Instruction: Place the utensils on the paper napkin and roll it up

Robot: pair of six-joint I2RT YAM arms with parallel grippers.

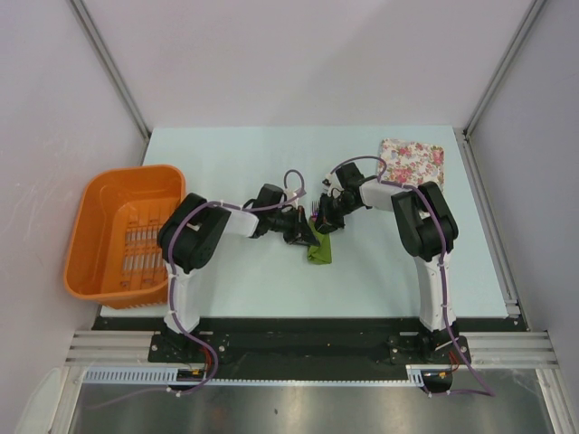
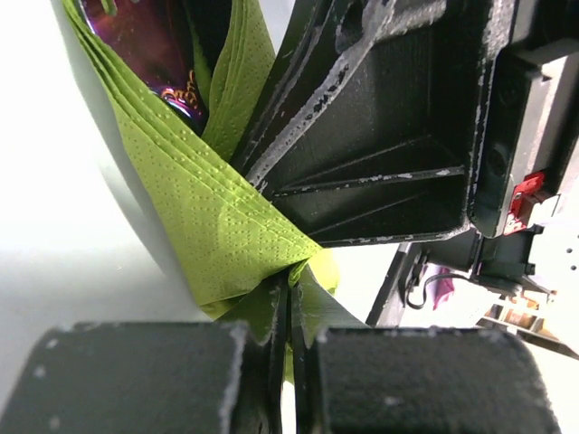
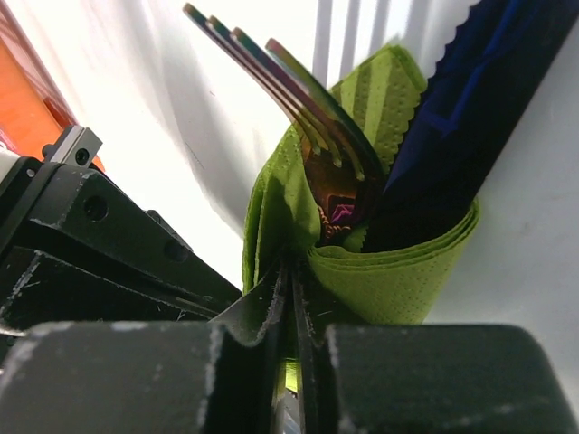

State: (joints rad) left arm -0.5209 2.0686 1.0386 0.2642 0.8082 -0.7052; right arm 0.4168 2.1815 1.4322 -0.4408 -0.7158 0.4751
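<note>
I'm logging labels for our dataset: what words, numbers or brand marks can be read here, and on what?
No text can be read.
Gold marks on the purple utensil handle: too blurred to tell letters from ornament.
The napkin, orange basket and floral pad: no writing visible.

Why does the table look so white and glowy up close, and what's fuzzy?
Left wrist view: bright light washes the table to white; the paper napkin is sharp, the near left gripper blurry. Right wrist view: same white glare behind; the fork tips look soft. Top external view: even light, no glare.
</note>
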